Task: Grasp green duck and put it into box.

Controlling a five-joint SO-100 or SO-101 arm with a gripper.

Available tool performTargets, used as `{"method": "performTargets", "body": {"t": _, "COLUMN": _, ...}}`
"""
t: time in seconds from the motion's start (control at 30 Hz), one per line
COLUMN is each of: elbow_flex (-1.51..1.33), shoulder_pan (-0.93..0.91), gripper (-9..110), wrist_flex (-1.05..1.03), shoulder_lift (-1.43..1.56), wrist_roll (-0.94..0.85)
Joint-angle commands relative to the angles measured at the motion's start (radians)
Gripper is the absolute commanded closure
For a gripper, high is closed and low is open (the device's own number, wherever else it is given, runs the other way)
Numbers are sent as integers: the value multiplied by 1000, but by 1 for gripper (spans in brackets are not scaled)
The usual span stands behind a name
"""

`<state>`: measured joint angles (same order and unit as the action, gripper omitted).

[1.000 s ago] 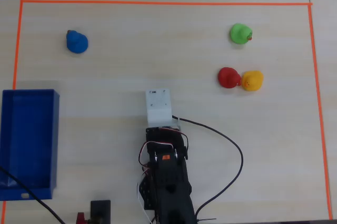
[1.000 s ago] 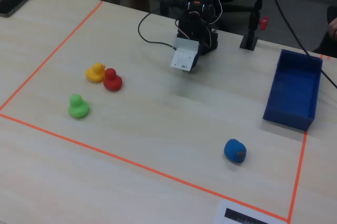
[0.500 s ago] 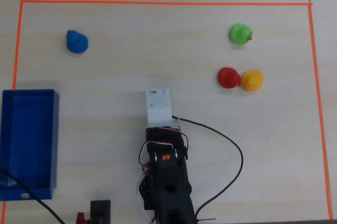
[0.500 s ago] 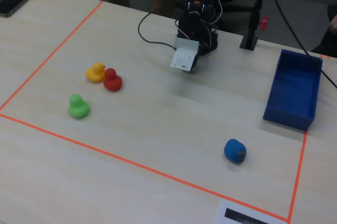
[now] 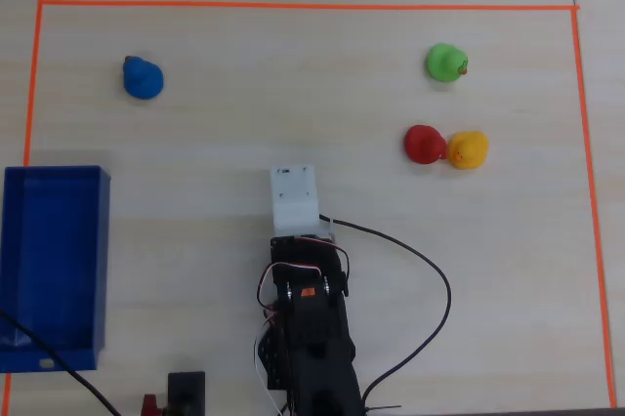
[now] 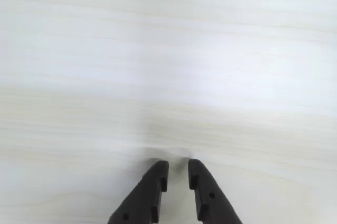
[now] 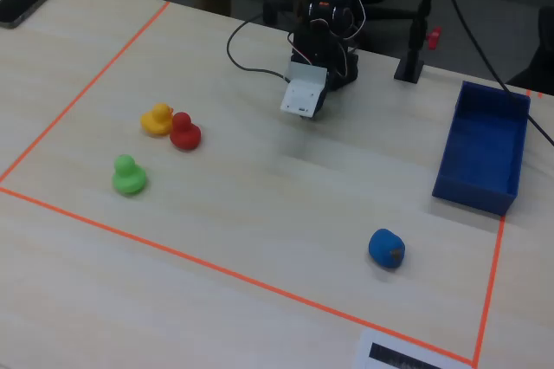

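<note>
Nothing gripped, far from green duck [image 5: 446,62].
Jaws nearly clenched over bare surface [image 6: 168,66]; red duck [image 5: 424,144] and yellow duck [image 5: 468,150] well away from them.

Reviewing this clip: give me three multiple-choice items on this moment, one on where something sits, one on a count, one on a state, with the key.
1. In the overhead view, where is the green duck relative to the red duck?
A. Above it, apart
B. Touching its left side
C. Inside the box

2. How many toy ducks lie on the table?
A. Two
B. Three
C. Four

3. What does the gripper hold?
A. The green duck
B. Nothing
C. The blue duck

Key:
1 A: the green duck sits alone, higher in the overhead view than the red duck, with bare table between them.
2 C: green, red, yellow duck and blue duck are all out on the table; the box holds no duck.
3 B: the wrist view shows only a narrow, bare gap between the fingertips, over bare table.
</note>
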<state>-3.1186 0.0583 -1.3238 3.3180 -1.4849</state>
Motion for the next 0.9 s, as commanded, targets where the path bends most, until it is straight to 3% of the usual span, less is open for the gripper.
{"method": "performTargets", "body": {"t": 0.0, "elbow_flex": 8, "shoulder_pan": 6, "gripper": 97, "wrist_flex": -6, "shoulder_lift": -6, "wrist_roll": 5}}
{"method": "performTargets", "body": {"t": 0.7, "elbow_flex": 8, "shoulder_pan": -46, "gripper": 95, "wrist_flex": -8, "shoulder_lift": -6, "wrist_roll": -6}}
{"method": "performTargets", "body": {"t": 0.87, "elbow_flex": 8, "shoulder_pan": -46, "gripper": 101, "wrist_flex": -9, "shoulder_lift": -6, "wrist_roll": -25}}
